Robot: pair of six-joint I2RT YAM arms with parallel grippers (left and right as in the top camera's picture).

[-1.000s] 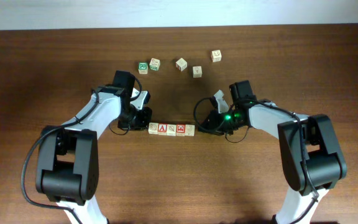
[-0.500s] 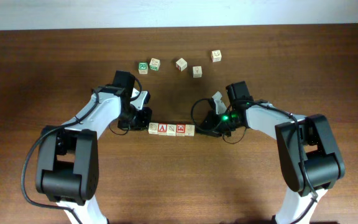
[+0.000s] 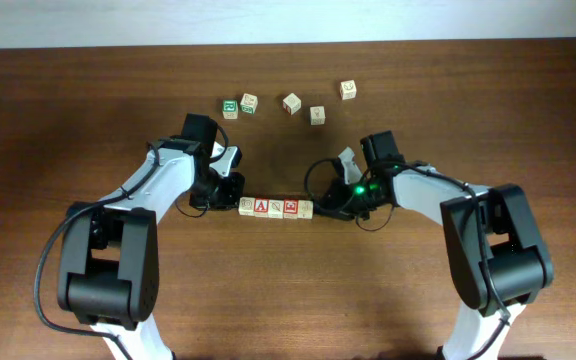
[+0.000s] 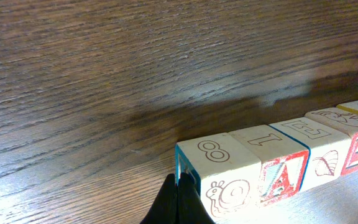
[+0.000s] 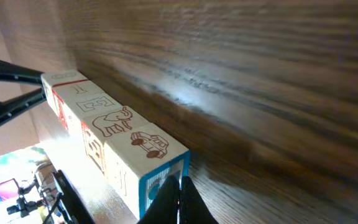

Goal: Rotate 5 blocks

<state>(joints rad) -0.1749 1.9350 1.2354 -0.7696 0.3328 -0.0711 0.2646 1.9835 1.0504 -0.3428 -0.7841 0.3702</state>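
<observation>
While closed, left tool (image 4: 179, 198) touches blocks (image 3: 276, 208) | right tool (image 5: 180, 198) closed, opposite end

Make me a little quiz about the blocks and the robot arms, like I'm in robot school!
1. True or false: the cubes in the row of blocks touch side by side.
2. How many loose cubes lie apart from the row, farther up the table?
3. The left gripper is: A at one end of the row, B over the loose cubes, C off the table.
Key: 1 true; 2 five; 3 A.
</observation>
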